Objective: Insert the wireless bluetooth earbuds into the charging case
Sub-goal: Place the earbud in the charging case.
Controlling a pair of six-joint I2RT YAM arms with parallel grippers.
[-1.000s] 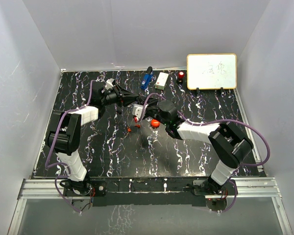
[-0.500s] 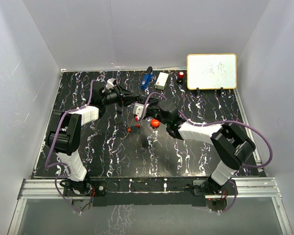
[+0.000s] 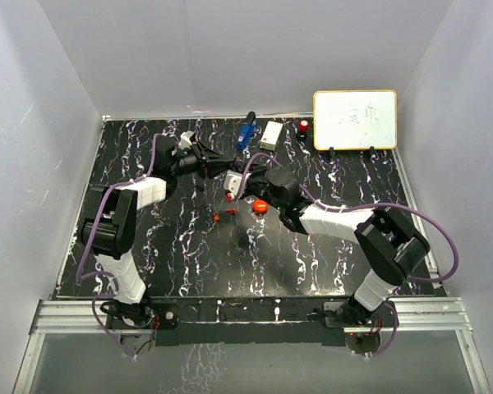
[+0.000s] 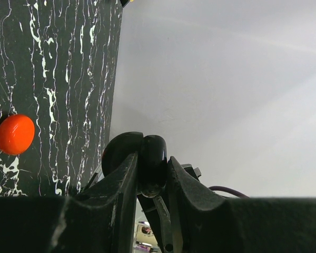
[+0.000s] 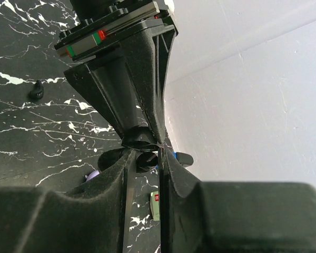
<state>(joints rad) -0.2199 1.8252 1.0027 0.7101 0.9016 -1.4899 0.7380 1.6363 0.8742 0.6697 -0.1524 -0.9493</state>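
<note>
1. Against a second ago, the right jaws sit slightly closer to the left jaws, tip to tip; both are closed, the left ones on a glossy black piece.
2. I count two red earbuds, one dark earbud and one red puck, all on the tabletop.
3. The tabletop is black with white veins; the walls are white.
</note>
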